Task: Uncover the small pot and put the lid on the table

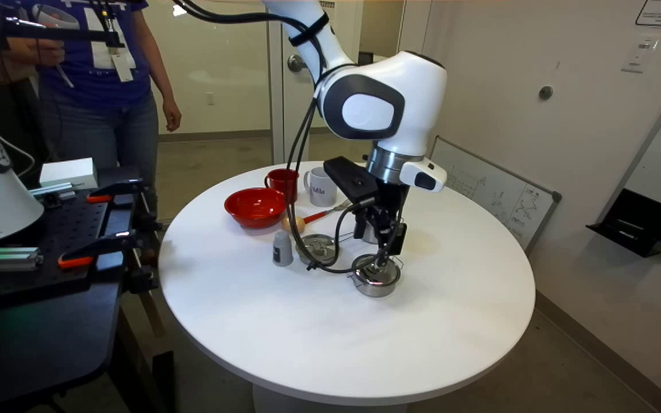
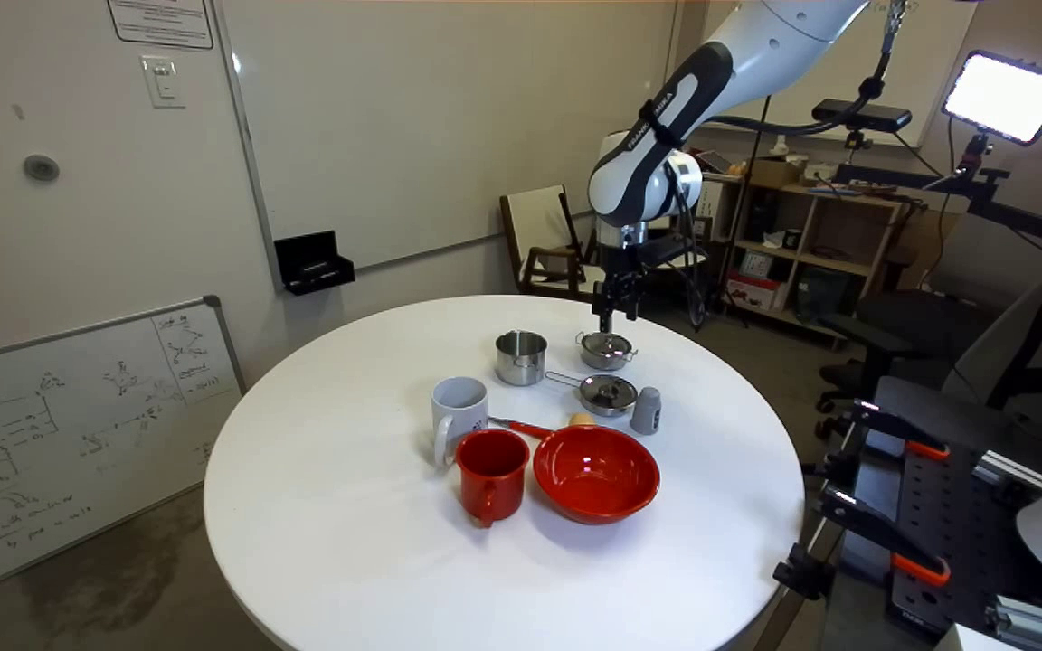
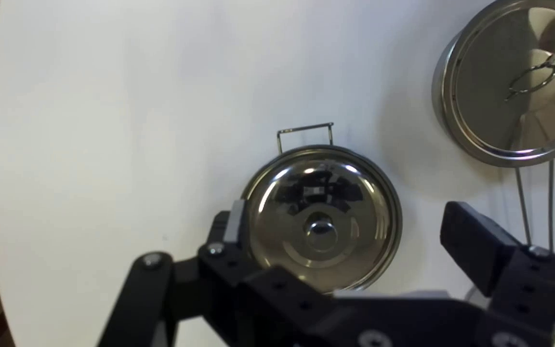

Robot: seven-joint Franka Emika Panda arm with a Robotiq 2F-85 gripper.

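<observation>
Small pot [image 1: 374, 289], still capped by lid [image 3: 325, 212], below wide-spread pincer [image 3: 346, 225]: seemingly the approach step. Next, centre over knob [image 3: 320, 228], lower, pinch, lift, set on counter [image 1: 330, 332].

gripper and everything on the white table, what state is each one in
small pot: covered
lid: on the small pot
gripper: open; contact with the lid unclear
shallow steel pan: lidded
taller steel pot: upright, uncovered
red bowl: upright, uncovered
red mug: upright
white mug: upright
grey shaker-like item: upright
red-handled utensil: lying down
</observation>
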